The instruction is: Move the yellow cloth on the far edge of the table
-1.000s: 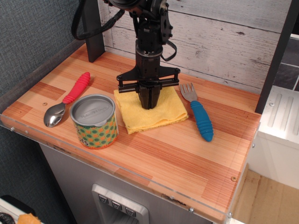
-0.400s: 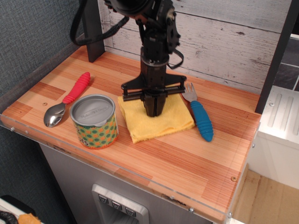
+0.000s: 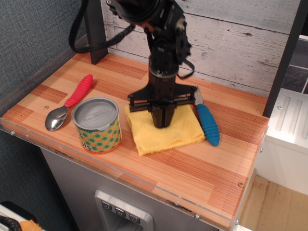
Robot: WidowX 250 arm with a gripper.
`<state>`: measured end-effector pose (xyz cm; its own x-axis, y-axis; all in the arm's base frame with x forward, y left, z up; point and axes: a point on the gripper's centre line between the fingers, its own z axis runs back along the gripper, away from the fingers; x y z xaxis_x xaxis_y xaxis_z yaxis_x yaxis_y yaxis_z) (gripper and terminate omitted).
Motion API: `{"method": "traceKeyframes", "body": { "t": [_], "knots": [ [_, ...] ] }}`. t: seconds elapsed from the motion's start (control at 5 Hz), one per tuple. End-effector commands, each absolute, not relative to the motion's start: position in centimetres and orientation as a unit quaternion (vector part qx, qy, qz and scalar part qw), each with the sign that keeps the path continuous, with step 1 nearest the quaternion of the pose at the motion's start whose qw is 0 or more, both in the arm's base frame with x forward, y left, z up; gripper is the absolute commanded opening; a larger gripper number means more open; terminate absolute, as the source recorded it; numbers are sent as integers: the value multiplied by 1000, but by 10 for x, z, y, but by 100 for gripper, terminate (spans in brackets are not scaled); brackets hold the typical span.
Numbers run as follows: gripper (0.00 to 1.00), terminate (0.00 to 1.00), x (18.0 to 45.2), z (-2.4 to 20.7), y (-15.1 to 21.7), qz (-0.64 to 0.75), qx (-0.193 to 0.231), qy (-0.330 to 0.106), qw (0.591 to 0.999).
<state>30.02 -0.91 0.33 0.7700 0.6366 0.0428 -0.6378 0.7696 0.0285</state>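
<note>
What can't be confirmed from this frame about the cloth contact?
- End effector tips: whether they pinch the yellow cloth or only press on it, hidden by the black fingers themselves.
- Fork head: mostly behind the crossbar.
- Cloth's far edge: covered by the end effector.

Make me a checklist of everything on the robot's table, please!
Surface: table, striped wood planks, clear plastic rim.
Job's things: yellow cloth, flat under the claw, its right edge touching the blue fork.
Clutter: patterned can upright left of the cloth; red-handled spoon at the left; blue-handled fork on the right.
Grippers: claw, pointing down, tips pressed on the cloth, fingers close together.
Cables: black cable looping off the arm.
Surroundings: whitewashed plank wall behind.
</note>
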Motion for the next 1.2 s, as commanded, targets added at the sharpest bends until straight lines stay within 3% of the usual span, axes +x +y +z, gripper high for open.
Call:
{"method": "traceKeyframes", "body": {
  "t": [0.0, 1.0],
  "knots": [
    [0, 0, 263, -8, -25, 309, 41, 13, 950],
    [0, 0, 232, -11, -32, 246, 30, 14, 969]
  ]
}}
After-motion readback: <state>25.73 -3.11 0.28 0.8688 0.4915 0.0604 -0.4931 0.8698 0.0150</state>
